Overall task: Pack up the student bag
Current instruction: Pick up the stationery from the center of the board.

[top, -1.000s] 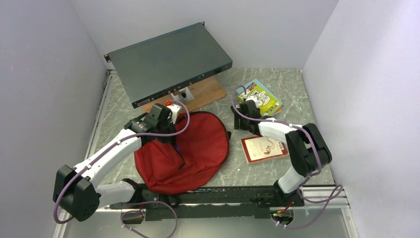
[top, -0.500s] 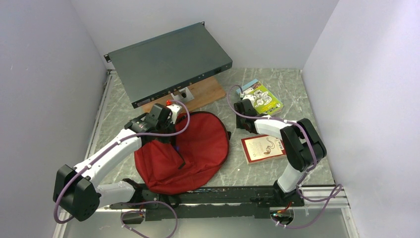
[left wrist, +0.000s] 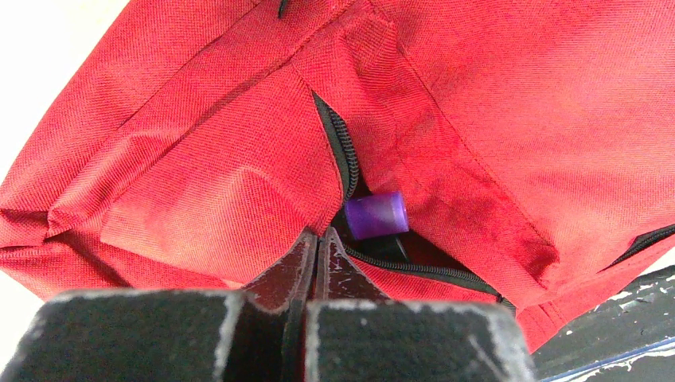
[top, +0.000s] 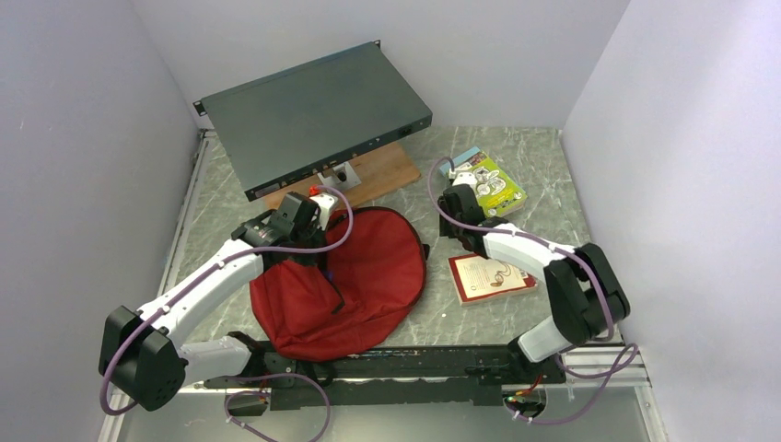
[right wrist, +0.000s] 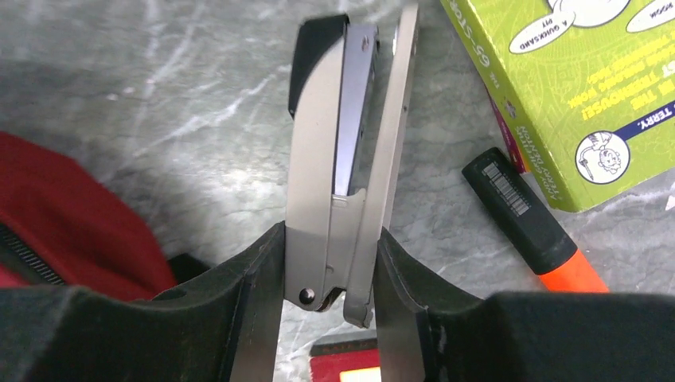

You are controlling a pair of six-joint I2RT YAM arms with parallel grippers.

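Observation:
The student bag [top: 373,267] lies dark red on the table's middle left. My left gripper [top: 320,221] sits at the bag's far edge. In the left wrist view its jaws [left wrist: 318,239] are shut, pinching the red fabric edge beside the black zipper and a purple cap in the open pocket. My right gripper [top: 454,195] is between the bag and a green book [top: 493,184]. In the right wrist view it [right wrist: 330,263] is shut on the hinge end of a grey metal stapler [right wrist: 342,143], held just above the marble.
A red book [top: 491,276] lies near the right arm. An orange marker with a black cap [right wrist: 533,223] lies beside the green book [right wrist: 589,79]. A dark-grey rack unit [top: 313,115] leans over a wooden board [top: 378,175] at the back. Walls close in on three sides.
My right gripper's jaws have closed onto the stapler, and the right arm's elbow has swung out to the right. The left arm and the bag have not moved.

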